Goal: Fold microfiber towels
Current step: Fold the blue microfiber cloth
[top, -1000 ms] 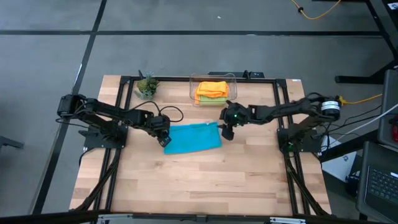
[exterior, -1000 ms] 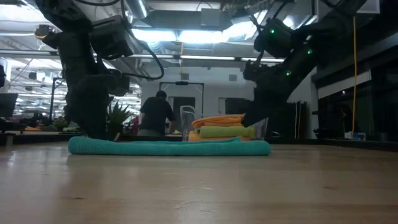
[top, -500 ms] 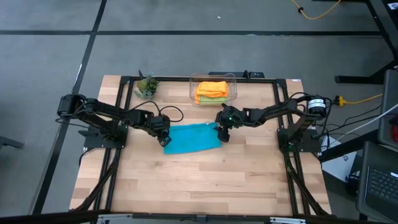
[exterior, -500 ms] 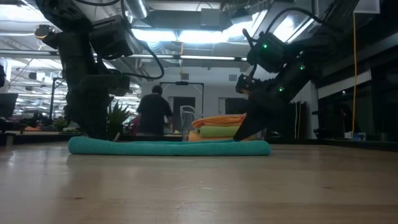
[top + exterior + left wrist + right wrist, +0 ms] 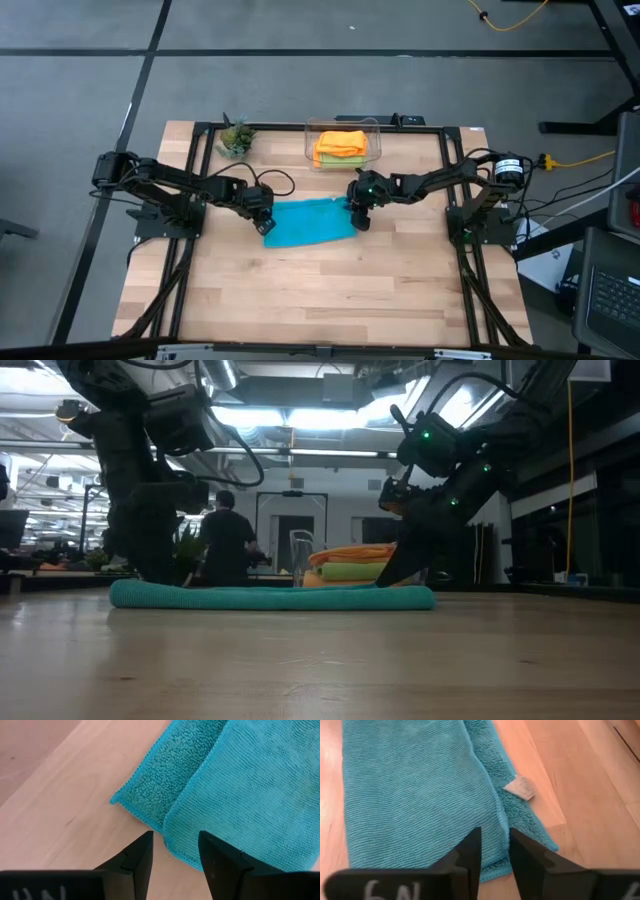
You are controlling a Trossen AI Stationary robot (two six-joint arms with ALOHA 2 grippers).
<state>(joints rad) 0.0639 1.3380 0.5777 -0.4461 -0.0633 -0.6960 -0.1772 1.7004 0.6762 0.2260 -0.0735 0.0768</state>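
Note:
A teal towel (image 5: 310, 222) lies folded in two on the table's middle, its lower layer sticking out along the far edge. My left gripper (image 5: 175, 845) stands open at the towel's left end (image 5: 267, 226), a finger on either side of the top layer's far-left corner (image 5: 172, 827). My right gripper (image 5: 495, 847) is down at the towel's right end (image 5: 358, 218), closing but still part open at the top layer's edge. Orange and green towels (image 5: 341, 146) lie stacked in a clear bin. My left gripper points steeply down at the towel's left end; whether its fingers touch the cloth I cannot tell. My right gripper does not yet pinch the top layer's far edge (image 5: 497, 827) near the towel's right end between its two fingers. It comes slanting down from the table's right. The towel lies flat and slack on the table.
The clear bin (image 5: 343, 127) stands at the table's far edge behind the towel. A small potted plant (image 5: 236, 138) is at the far left. Bare wood lies along the near half (image 5: 320, 290). A person (image 5: 225, 545) moves in the room beyond the table.
My right gripper has come down and toward the table's left, onto the teal towel's right end, then held still. The towel has stayed flat where it was.

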